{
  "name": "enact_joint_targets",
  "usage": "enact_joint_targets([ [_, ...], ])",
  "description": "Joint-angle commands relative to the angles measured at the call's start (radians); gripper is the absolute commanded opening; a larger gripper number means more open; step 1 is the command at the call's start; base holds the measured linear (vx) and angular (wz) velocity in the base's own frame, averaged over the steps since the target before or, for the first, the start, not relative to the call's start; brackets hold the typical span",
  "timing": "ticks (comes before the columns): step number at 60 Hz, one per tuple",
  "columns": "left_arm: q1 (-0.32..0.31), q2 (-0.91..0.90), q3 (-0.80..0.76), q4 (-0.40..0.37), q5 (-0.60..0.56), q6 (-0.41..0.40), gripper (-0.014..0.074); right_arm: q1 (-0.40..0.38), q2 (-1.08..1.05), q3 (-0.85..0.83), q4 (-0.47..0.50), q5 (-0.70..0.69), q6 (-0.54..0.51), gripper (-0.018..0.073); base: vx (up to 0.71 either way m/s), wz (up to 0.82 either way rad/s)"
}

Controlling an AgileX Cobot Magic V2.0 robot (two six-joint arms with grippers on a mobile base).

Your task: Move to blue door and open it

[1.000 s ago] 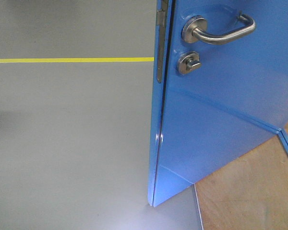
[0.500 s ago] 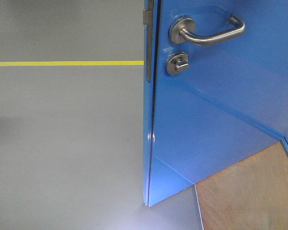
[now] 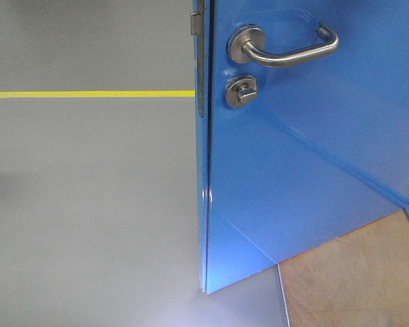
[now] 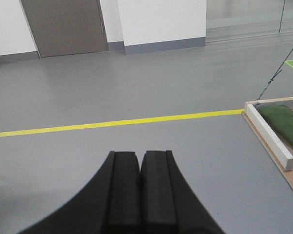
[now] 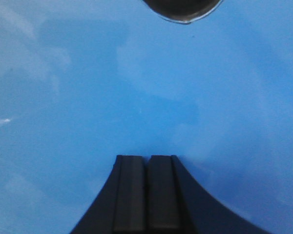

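The blue door fills the right half of the front view, swung ajar with its free edge turned toward me. Its steel lever handle and round thumb-turn sit near the top, with the latch plate on the edge. My right gripper is shut with nothing in it, its tips right up against the blue door panel; a dark round metal piece shows at the top. My left gripper is shut and empty above the grey floor, pointing away from the door.
A yellow floor line crosses the grey floor left of the door. A wooden base lies under the door at lower right. In the left wrist view, a white wooden rail edges a platform with a green mat, and a grey door stands far off.
The door's edge and handle have shifted leftward in the front view over the last second, and the door face shows more broadly. Both grippers stay shut.
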Motion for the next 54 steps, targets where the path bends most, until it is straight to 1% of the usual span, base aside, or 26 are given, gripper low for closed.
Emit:
enact_joint_targets([
  [1,-0.004,-0.007,0.006,-0.008,-0.085,-0.002,0.0070,0.001,-0.023,-0.036,0.004,-0.076,-0.011,0.0002,0.06,0.05],
  [54,-0.004,-0.007,0.006,-0.008,-0.085,-0.002,0.0070,0.001,-0.023,-0.036,0.004,-0.076,-0.011,0.0002,0.06,0.04],
])
